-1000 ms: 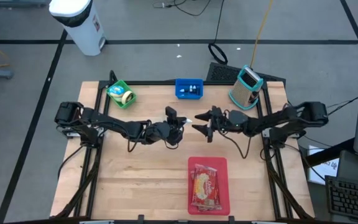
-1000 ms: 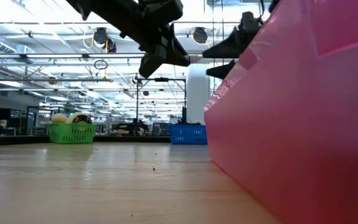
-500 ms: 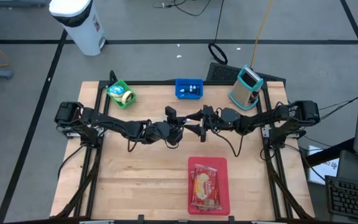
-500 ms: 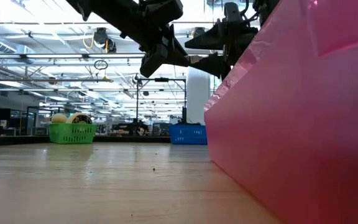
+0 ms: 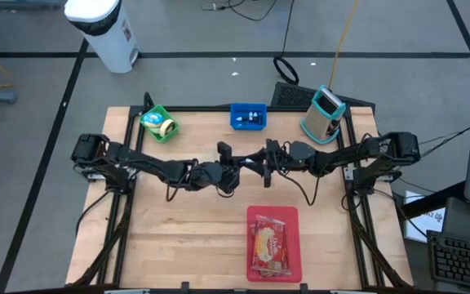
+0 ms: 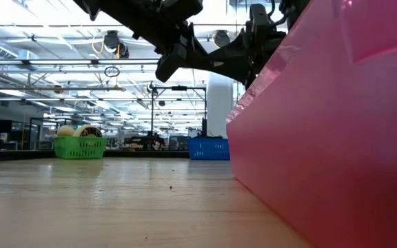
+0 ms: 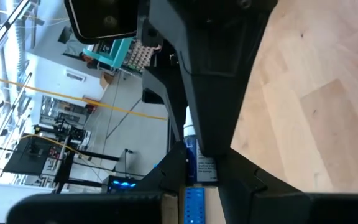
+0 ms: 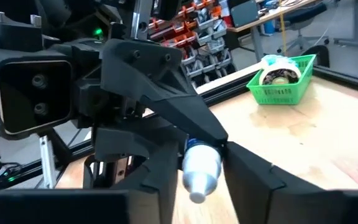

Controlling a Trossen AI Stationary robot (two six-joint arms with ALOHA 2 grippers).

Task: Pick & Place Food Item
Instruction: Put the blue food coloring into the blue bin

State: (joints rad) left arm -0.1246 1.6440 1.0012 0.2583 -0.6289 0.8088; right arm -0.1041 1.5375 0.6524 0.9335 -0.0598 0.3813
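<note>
Wooden tabletop: red rectangular tray with a packaged food item sits at near edge. Mid-table, above the surface, left gripper clamps a small white-capped bottle; right gripper meets it, fingers either side of the bottle. Green basket far left.

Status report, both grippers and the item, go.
Left gripper shut on small bottle, mid-air. Right gripper at its other end. Pink tray holds snack packet. Nothing in the way.

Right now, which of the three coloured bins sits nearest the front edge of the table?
The red bin, alone near the front with a food packet; the green bin and blue bin line the back edge.
</note>
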